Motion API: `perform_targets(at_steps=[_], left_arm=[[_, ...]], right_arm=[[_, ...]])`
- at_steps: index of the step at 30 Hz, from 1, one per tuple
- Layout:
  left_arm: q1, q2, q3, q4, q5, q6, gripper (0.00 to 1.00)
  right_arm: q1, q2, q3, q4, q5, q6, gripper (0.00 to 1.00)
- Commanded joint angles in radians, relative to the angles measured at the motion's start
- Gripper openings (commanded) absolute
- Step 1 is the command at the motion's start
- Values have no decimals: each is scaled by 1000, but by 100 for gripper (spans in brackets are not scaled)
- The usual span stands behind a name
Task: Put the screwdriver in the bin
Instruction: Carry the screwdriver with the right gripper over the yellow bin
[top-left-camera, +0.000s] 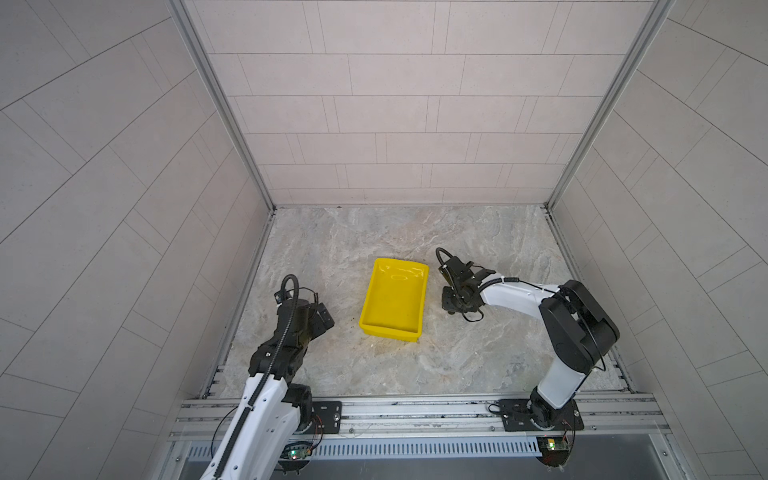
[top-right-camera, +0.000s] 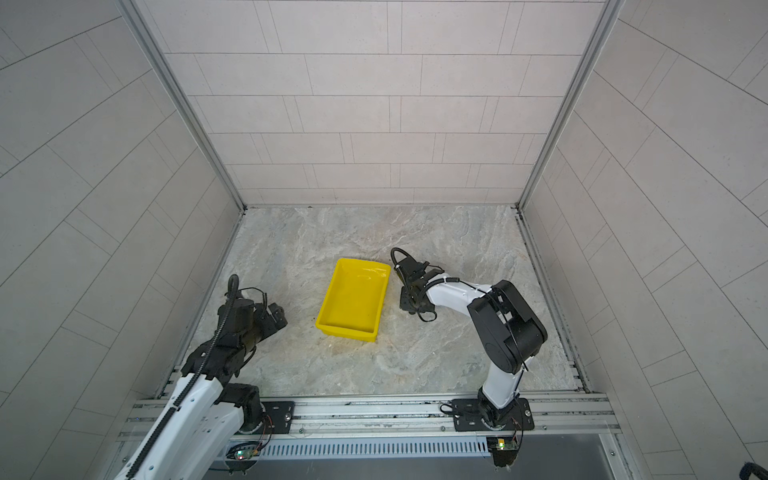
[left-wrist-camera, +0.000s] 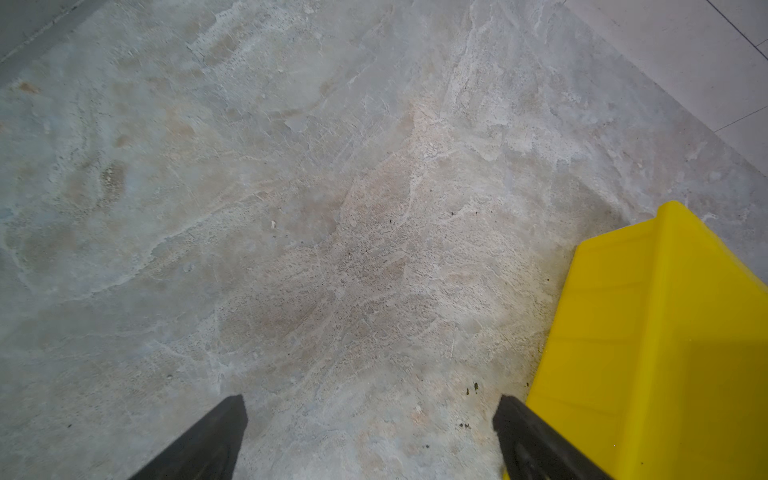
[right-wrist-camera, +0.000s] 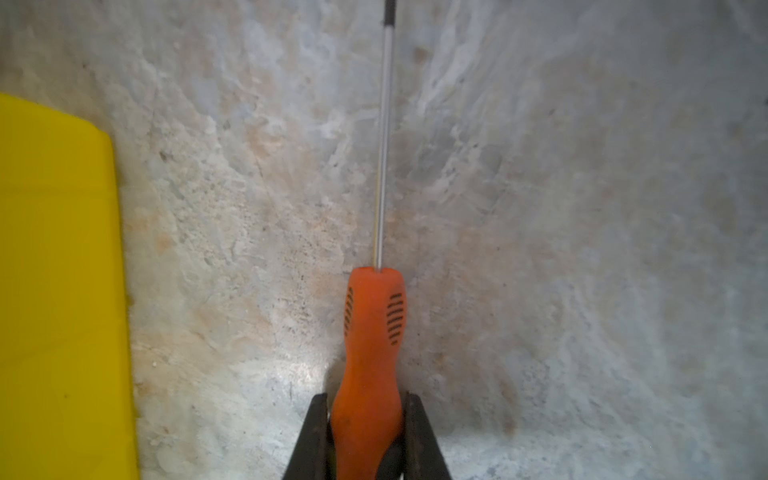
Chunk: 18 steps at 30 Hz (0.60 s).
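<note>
Both top views: 1 bin (top-left-camera: 392, 301), empty, so nothing delivered yet. 2 grippers: right gripper (top-left-camera: 453, 306) low, just beside bin's right wall; left gripper (top-left-camera: 324, 319) well apart, off bin's left side.

Left wrist view: jaws spread wide, nothing between them, bin wall close by.

Right wrist view: 1 screwdriver (right-wrist-camera: 372, 353), outside bin and near its wall, on or barely above the table (right-wrist-camera: 582, 249). Right jaws clamped on orange handle. Judged: grasp made; lift, carry over bin and release remaining.
</note>
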Motion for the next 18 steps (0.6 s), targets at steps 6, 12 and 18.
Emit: perform_targets(at_steps=[6, 12, 18], left_arm=[[-1, 26, -13, 12, -8, -7, 100], [0, 35, -13, 20, -3, -7, 100], [0, 31, -13, 12, -8, -9, 100]], right_arm=[[87, -242, -45, -80, 75, 109, 0], [356, -356, -55, 127, 190, 345, 4], [458, -147, 95, 192, 172, 379, 5]])
